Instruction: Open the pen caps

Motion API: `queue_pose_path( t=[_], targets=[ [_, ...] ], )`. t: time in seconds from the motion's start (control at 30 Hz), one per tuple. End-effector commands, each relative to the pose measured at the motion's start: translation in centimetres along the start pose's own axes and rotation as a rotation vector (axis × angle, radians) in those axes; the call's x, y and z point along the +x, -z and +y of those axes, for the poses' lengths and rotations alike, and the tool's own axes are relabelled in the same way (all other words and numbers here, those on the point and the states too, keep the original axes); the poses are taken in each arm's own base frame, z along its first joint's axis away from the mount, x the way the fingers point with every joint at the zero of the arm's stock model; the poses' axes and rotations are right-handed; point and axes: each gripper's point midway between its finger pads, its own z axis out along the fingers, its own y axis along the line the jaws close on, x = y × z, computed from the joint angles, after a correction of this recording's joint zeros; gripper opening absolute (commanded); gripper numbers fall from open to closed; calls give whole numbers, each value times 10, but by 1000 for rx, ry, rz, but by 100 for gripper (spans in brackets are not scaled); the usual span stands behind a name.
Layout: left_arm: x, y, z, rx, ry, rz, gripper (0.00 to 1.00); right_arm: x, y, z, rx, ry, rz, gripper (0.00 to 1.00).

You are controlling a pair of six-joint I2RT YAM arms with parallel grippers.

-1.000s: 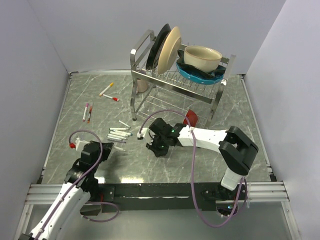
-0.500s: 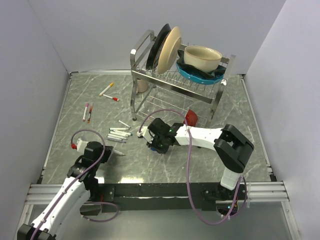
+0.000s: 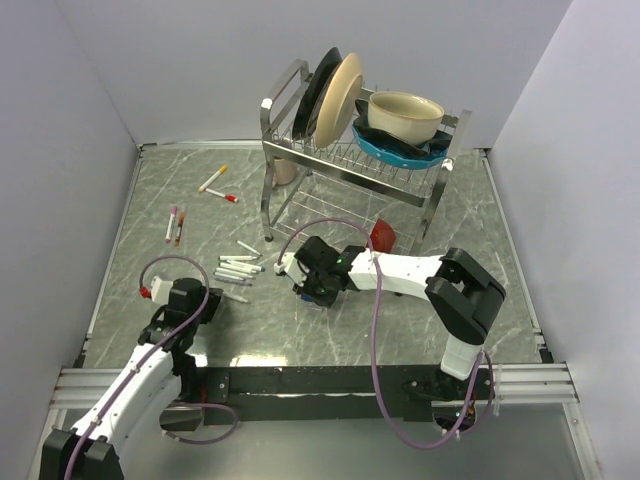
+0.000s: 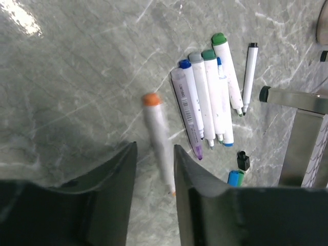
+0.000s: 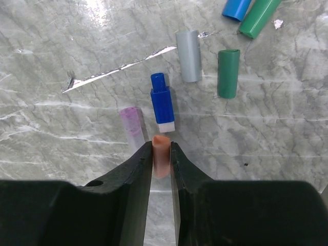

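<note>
My right gripper [image 5: 161, 154] is opening around a small orange pen cap [image 5: 161, 163], just above the table; in the top view it [image 3: 308, 293] is at mid-table. Loose caps lie ahead of it: blue [image 5: 162, 102], grey [image 5: 188, 55], green [image 5: 228, 73] and pale purple [image 5: 131, 124]. My left gripper [image 4: 155, 154] is open, low over the table. A blurred white pen with an orange end [image 4: 157, 134] lies between its jaws, close to the right one. A row of uncapped white pens [image 4: 207, 97] lies beyond, with a black cap [image 4: 243, 160] beside them.
A steel dish rack [image 3: 350, 170] with plates and bowls stands at the back, with a red object [image 3: 381, 235] under it. Capped pens lie far left: yellow-tipped [image 3: 212, 178], red-tipped [image 3: 225, 195] and a pink-and-red pair [image 3: 174, 224]. Walls enclose the table.
My right gripper has shifted slightly forward, now opening around the orange cap. My left arm has drawn back a little toward its base, and the white pen rests near its fingertips.
</note>
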Motion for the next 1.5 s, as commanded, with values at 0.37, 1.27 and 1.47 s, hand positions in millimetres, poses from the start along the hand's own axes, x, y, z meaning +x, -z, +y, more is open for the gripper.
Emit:
queue_pose_path(
  t=[0.37,1.27,1.47],
  targets=[
    [-24,12,-41,98,-9,-53,56,-24,17,-8,31,23,-64,35],
    [-183,-91,-124,-92,-666,4,54,-48,103,26,-102,227,-294,40],
    [-182,-118,-110,-156,-713,70,38,-49,103,31,-106,243,-295,40]
  ],
)
